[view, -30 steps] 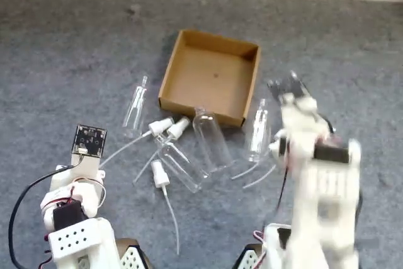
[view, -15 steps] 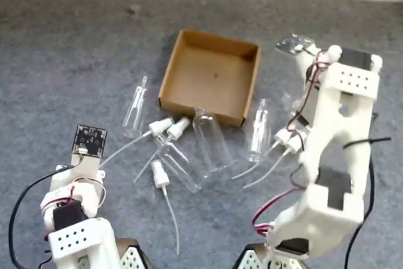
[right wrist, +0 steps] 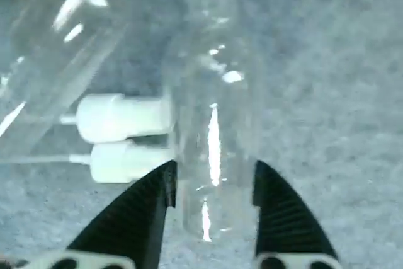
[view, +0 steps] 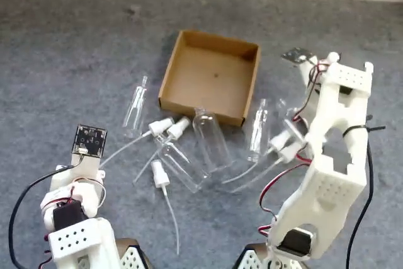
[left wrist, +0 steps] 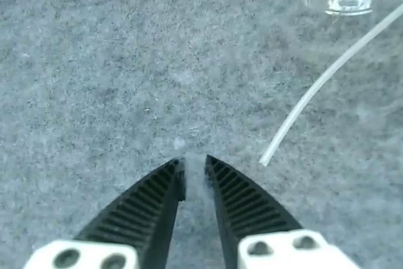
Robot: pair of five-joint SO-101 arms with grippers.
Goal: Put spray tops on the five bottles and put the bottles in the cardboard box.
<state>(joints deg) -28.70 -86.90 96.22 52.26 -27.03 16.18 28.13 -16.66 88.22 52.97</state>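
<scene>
Bottles [view: 211, 140], spray tops [view: 162, 125] scattered before cardboard box [view: 201, 110]

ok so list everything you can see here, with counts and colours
box: 1, brown cardboard, mid table
bottles: 5, clear, lying down; one left of the box, two between box and arms, one by the box's right corner, one inside the right gripper
spray tops: 5, white; three by the two middle bottles, two next to the fifth bottle
table: 1, grey, carpeted
left gripper: 1, black, over bare table
right gripper: 1, black, open around a bottle
</scene>
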